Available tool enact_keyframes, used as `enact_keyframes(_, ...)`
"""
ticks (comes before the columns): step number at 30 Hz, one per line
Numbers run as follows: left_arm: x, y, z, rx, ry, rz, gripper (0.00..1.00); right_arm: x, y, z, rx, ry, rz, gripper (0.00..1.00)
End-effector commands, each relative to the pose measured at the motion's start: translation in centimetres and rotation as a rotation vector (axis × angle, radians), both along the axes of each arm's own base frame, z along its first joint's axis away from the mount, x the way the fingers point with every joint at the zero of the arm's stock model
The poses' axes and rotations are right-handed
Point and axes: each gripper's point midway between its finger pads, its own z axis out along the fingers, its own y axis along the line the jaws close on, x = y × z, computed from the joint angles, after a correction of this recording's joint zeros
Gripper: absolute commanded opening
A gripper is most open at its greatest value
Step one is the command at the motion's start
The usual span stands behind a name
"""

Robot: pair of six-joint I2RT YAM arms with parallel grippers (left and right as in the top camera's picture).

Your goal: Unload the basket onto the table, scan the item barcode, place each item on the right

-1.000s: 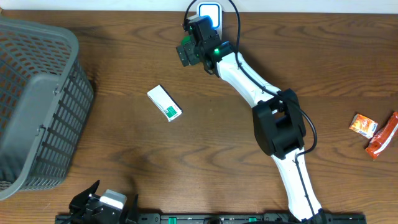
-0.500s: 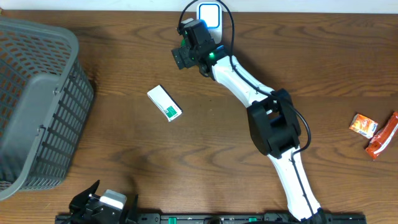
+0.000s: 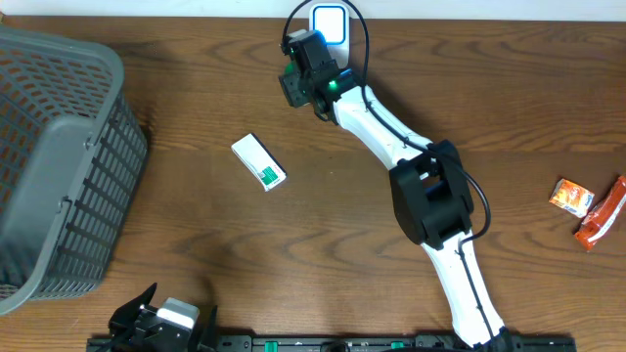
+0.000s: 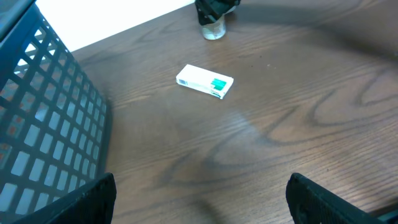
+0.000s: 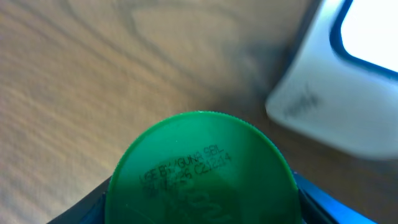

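Observation:
A jar with a green lid (image 5: 202, 171) stands on the table just beside the white scanner (image 5: 348, 81), whose blue-lit face (image 3: 330, 22) sits at the far edge. My right gripper (image 3: 292, 82) is over the jar, its fingers pressed against both sides of the lid. In the left wrist view the jar's clear body (image 4: 212, 29) shows under that gripper. A white and green box (image 3: 259, 161) lies flat left of the right arm. My left gripper (image 4: 201, 205) is open and empty, high at the near edge (image 3: 156, 318).
A grey mesh basket (image 3: 59, 166) fills the left side of the table, close to my left gripper. Two orange snack packets (image 3: 570, 197) (image 3: 602, 215) lie at the far right. The right arm (image 3: 430, 196) stretches diagonally across the middle.
My right gripper moved slightly down over the jar, and its jaws narrowed from wide open onto the green lid. The left arm and the box stayed still.

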Motion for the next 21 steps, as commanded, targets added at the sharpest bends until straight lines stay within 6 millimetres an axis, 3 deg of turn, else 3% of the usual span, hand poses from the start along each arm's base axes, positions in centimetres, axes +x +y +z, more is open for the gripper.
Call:
enact_keyframes(1,-0.1,-0.2,0.3,-0.002,-0.016,-0.011,0.86,-2.6,-1.9,1.3,-0.023,0.108,-0.078,0.55)
enact_keyframes(4,-0.1,-0.2,0.3,-0.002,-0.015,-0.011,0.86,-5.3,-3.5,3.1,-0.039,0.199,-0.130,0.56)
enact_keyframes(7,-0.1,-0.2,0.3,-0.002,-0.016,-0.011,0.86,-9.6,-5.3,4.3,-0.057,0.362,-0.191,0.54)
enact_keyframes(10,-0.1,-0.2,0.3,-0.002,-0.016,-0.012,0.86,-15.0,-6.6,3.4,-0.092,0.597,-0.222,0.45)
enact_keyframes(15,-0.1,-0.2,0.3,-0.002,-0.016,-0.011,0.86,-18.2,-6.8,1.8,-0.160,0.692,-0.237,0.45)
enact_keyframes(18,-0.1,-0.2,0.3,-0.002,-0.016,-0.012,0.87,-19.3,-6.0,1.3,-0.183,0.704,-0.211,0.58)
enact_keyframes(21,-0.1,-0.2,0.3,-0.002,-0.016,-0.011,0.86,-20.3,-4.8,1.2,-0.196,0.701,-0.179,0.65)
